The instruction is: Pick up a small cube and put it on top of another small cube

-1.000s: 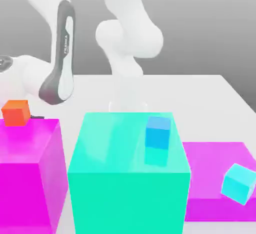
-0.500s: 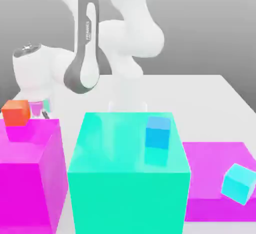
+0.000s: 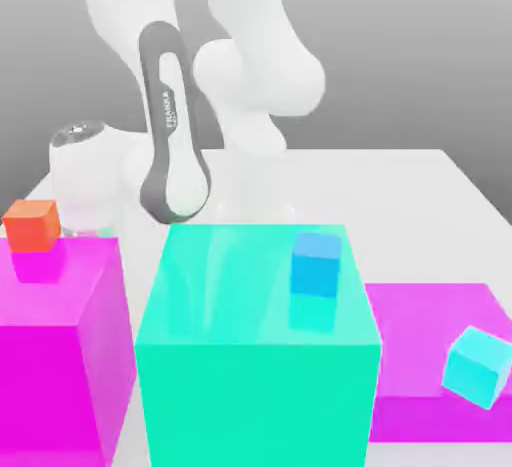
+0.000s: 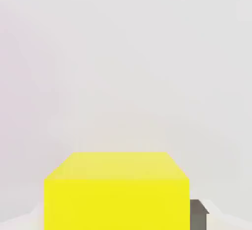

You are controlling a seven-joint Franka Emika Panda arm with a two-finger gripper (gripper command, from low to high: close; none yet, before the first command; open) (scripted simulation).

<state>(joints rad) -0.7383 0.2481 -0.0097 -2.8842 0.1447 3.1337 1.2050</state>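
We see our gripper [image 4: 119, 216] clamped on the yellow cube [image 4: 116, 203] — and near the gripper, an orange-red cube [image 3: 32, 226] sits on a magenta block [image 3: 50, 375].

1. Arm [image 3: 255, 65]: glossy white shell, smooth, rounded contours; segments bulge at the joints.
2. Forearm link [image 3: 175, 120]: dark grey trim forms a long, round-ended loop around a narrow white inset panel.
3. Marking: "FRANKA" in small pale capitals, running lengthwise on the dark trim.
4. Wrist housing [image 3: 85, 180]: white, near-cylindrical; grey cap [image 3: 77, 133] on top, with small light details.
5. Finger [image 4: 198, 216], hand view: dark grey, straight-sided, angular edge.
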